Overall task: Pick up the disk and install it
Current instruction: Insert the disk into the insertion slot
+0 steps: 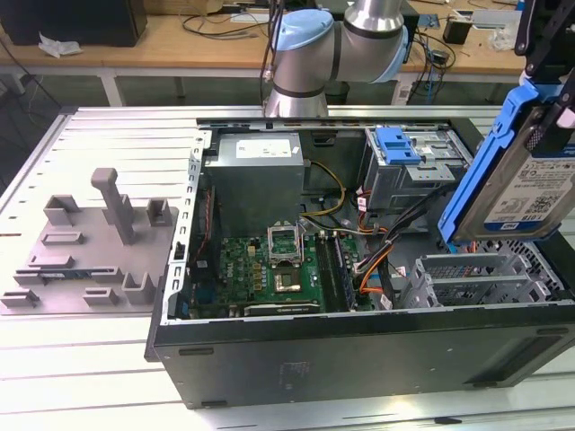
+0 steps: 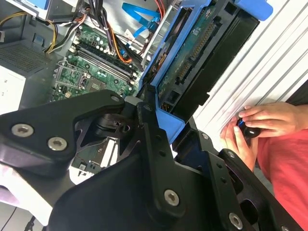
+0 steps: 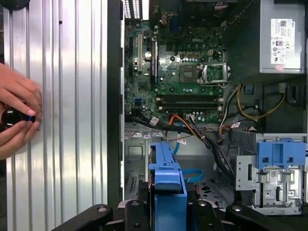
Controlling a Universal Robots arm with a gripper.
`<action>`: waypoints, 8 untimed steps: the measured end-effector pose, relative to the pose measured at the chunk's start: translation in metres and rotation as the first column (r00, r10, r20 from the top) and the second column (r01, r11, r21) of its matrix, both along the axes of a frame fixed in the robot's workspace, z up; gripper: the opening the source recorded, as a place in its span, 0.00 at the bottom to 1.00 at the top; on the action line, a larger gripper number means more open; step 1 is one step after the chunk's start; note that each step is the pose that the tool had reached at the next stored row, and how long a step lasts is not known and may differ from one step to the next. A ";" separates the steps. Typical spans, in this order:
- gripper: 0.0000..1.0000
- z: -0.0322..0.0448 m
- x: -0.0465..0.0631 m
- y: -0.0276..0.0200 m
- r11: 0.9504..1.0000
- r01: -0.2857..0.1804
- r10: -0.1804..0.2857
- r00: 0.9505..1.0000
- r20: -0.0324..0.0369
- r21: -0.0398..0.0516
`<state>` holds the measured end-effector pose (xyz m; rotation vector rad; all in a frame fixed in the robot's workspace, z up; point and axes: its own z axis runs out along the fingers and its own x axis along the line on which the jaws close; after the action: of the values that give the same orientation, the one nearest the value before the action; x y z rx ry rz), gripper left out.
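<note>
The disk (image 1: 521, 184), a silver hard drive with a white-and-blue label and a blue carrier frame, hangs tilted above the open computer case (image 1: 359, 355), at the exterior view's right. My gripper (image 1: 550, 90) is shut on its upper end. In the second wrist view the disk (image 2: 202, 57) shows its connector edge, with the gripper (image 2: 178, 130) clamped across its blue frame. In the first wrist view the disk (image 3: 168, 178) is edge-on between the black fingers (image 3: 211, 211), over the case floor beside the drive cage (image 3: 269, 178).
Inside the case are the motherboard (image 1: 278, 269), a grey power-supply box (image 1: 256, 175), loose cables (image 1: 377, 247) and a blue bracket (image 1: 400, 144) on the drive cage. A grey fixture (image 1: 90, 251) lies at the exterior view's left. A person's hands (image 3: 14, 118) hold a black knob beside the case.
</note>
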<state>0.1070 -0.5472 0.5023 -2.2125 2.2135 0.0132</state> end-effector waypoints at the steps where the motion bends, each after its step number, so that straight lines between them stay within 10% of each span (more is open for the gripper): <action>1: 0.37 -0.0004 0.000 0.0006 1.000 0.000 0.000 1.000 0.000 0.000; 8: 0.37 -0.0043 0.000 0.0036 1.000 0.000 0.000 1.000 0.000 0.000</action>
<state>0.1067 -0.5436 0.4980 -2.2120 2.2140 0.0131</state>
